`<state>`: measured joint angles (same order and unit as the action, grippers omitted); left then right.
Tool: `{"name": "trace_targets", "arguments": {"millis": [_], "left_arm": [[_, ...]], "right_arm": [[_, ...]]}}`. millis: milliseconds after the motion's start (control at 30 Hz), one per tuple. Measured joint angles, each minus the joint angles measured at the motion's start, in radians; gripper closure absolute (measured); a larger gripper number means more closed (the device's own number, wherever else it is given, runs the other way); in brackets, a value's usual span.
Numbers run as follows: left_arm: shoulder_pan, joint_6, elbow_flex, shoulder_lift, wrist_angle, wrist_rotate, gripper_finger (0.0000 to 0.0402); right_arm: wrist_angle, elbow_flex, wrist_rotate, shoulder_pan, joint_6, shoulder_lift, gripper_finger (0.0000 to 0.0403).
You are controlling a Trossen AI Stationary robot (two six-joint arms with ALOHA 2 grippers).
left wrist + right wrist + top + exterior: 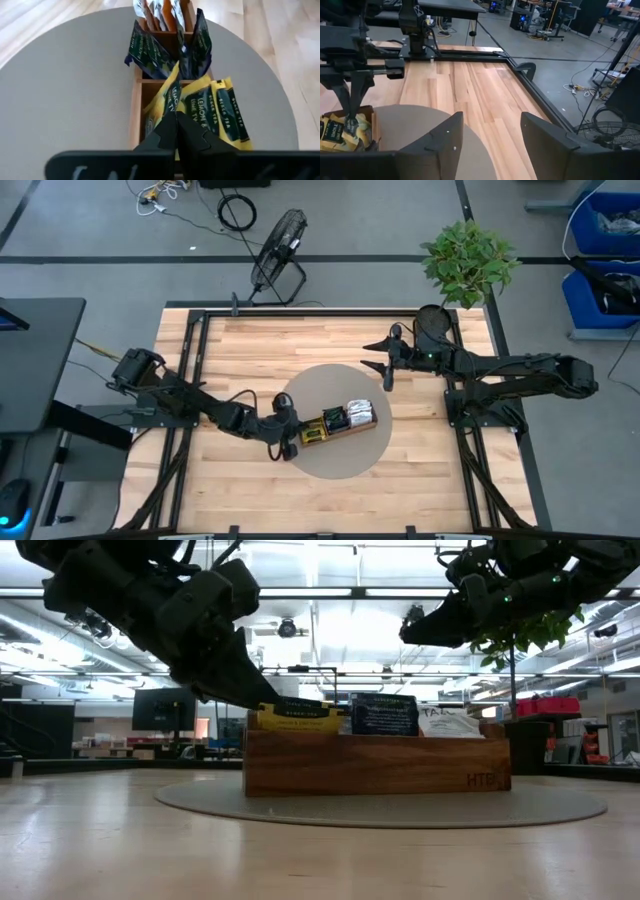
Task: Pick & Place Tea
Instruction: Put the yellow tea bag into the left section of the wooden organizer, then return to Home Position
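A brown wooden tray (338,426) with three compartments stands on a round grey mat (335,395). It holds yellow-and-dark-green sachets (220,107) at its left end, dark blue ones (145,50) in the middle and orange-and-white ones (167,12) at its right end. My left gripper (291,442) stands over the left-end compartment, shut on one yellow-and-dark-green sachet (172,97). My right gripper (385,366) hangs open and empty above the table's far right part, apart from the tray. My left gripper pinches the upper edge (175,112) of one yellow-and-dark-green sachet between its two fingertips (165,135). The fingers point down from above, as the right wrist view (349,107) shows. The sachet stands upright below the fingers, its lower part in the tray's left-end compartment among the other yellow sachets.
The low view shows the tray's long wooden side (375,765) with the sachets sticking up above its rim. Bare wooden table top (240,350) lies around the mat. A potted plant (468,260) and a floor fan (280,245) stand beyond the far edge.
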<state>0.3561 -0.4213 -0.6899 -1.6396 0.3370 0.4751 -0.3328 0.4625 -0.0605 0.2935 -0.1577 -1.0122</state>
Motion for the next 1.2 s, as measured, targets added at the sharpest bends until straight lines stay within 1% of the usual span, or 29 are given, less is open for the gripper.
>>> {"name": "trace_targets", "arguments": {"millis": [200, 500, 633, 733, 833, 900, 1033, 1100, 1200], "left_arm": [[0.000, 0.019, 0.001, 0.000, 0.009, -0.003, 0.0356], [-0.001, 0.075, 0.001, 0.004, 0.030, -0.003, 0.0254], [-0.001, 0.148, 0.001, 0.005, 0.120, 0.008, 0.0224], [-0.001, 0.178, 0.007, 0.005, 0.178, 0.026, 0.0213], [-0.015, 0.195, 0.047, 0.005, 0.341, 0.041, 0.0209], [-0.024, 0.227, 0.086, 0.012, 0.427, 0.020, 0.0209], [-0.042, 0.219, 0.166, 0.061, 0.538, -0.008, 0.0209], [-0.052, 0.215, 0.217, 0.093, 0.620, -0.020, 0.0209], [-0.063, 0.247, 0.306, 0.157, 0.735, -0.034, 0.0209]], "right_arm": [[0.000, 0.000, 0.000, 0.000, 0.000, 0.000, 0.0195], [0.007, 0.000, -0.005, 0.000, 0.005, 0.000, 0.0195], [0.007, 0.000, -0.030, 0.000, 0.017, 0.000, 0.0195], [-0.011, 0.000, -0.063, -0.001, 0.019, 0.000, 0.0195], [-0.030, 0.000, -0.085, -0.007, 0.018, 0.000, 0.0195], [-0.044, 0.000, -0.094, -0.013, 0.018, 0.000, 0.0195], [-0.058, -0.005, -0.108, -0.038, 0.022, 0.000, 0.0196], [-0.105, -0.028, -0.134, -0.059, 0.024, 0.000, 0.0201], [-0.247, -0.097, -0.159, -0.090, 0.047, 0.000, 0.0216]]}}
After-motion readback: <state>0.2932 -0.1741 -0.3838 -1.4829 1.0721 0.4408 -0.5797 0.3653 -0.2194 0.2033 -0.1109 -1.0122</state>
